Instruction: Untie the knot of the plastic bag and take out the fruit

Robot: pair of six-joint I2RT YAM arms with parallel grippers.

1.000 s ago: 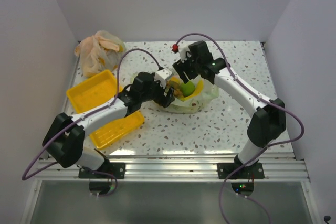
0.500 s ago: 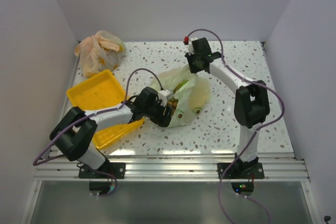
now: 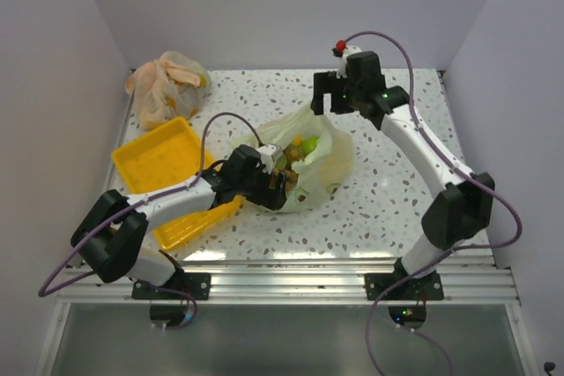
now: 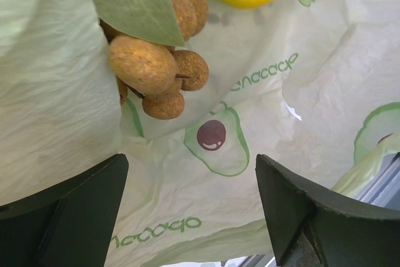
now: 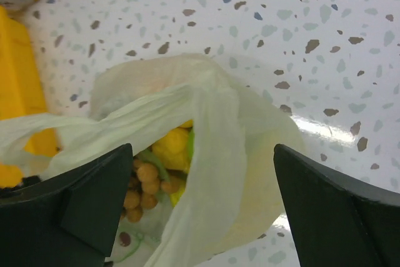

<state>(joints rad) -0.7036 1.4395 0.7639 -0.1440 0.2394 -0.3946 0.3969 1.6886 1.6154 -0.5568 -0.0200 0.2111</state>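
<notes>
While my left gripper (image 4: 190, 176) gapes at the plastic bag (image 3: 330, 160), my right gripper (image 5: 200, 161) hangs released at 12 o'clock. Fruit (image 4: 153, 70) shows inside.

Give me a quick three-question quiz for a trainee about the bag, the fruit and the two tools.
1. Multiple choice: in the left wrist view, what lies just ahead of the left tool? A) brown fruit cluster B) red apple C) spoon
2. True or false: the green bag is knotted shut.
3. Fill in: the right tool hovers over the bag with its fingers ____.
Key: 1 A. 2 False; its mouth gapes and fruit shows inside. 3 apart.
</notes>
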